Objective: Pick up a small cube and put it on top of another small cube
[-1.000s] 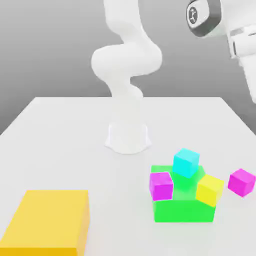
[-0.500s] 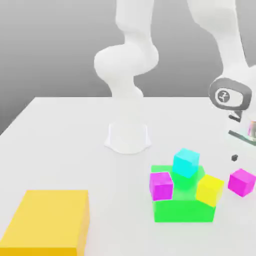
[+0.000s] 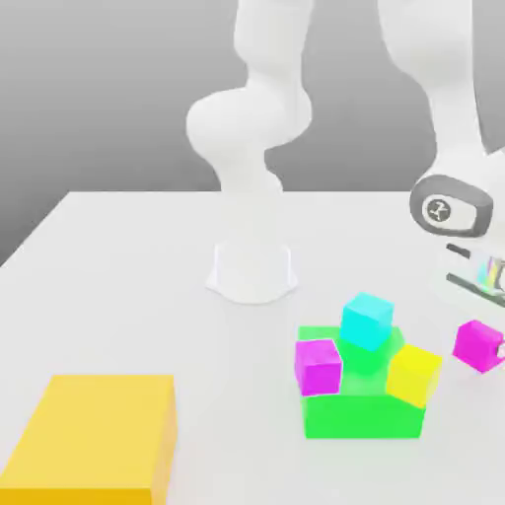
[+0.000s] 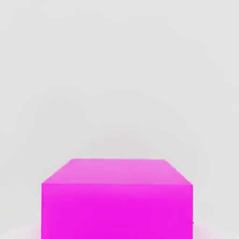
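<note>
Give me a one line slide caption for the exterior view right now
Robot arm's hand holding a magenta cube just above the white table, beside a green block carrying three small cubes.

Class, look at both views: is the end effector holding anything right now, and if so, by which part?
Yes, by its fingers. The end effector has the magenta cube between its fingers, just off the table.

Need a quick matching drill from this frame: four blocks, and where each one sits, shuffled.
Things:
1. cyan cube
2. yellow cube
3. lone magenta cube
4. big yellow block

Places:
A. in the gripper, just above the table at the exterior view's right edge
B. atop the green block, at the back
C. table's near corner, exterior view's left
D. green block's right front corner

Pairs: 1-B, 2-D, 3-A, 4-C
</note>
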`<action>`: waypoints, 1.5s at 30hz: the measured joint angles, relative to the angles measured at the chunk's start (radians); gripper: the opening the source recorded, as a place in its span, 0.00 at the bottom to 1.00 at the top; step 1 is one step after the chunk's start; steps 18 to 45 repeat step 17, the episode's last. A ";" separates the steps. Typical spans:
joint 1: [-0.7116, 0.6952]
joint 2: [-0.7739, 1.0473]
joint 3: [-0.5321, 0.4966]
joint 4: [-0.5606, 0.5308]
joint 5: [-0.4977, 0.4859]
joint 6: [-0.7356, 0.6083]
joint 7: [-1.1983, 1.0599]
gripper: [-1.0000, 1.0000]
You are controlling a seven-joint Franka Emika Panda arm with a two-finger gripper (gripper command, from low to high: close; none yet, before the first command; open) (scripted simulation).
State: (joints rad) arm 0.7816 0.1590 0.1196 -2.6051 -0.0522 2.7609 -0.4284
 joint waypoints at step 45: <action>-0.264 -0.200 -0.149 0.007 0.053 -0.206 0.051 1.00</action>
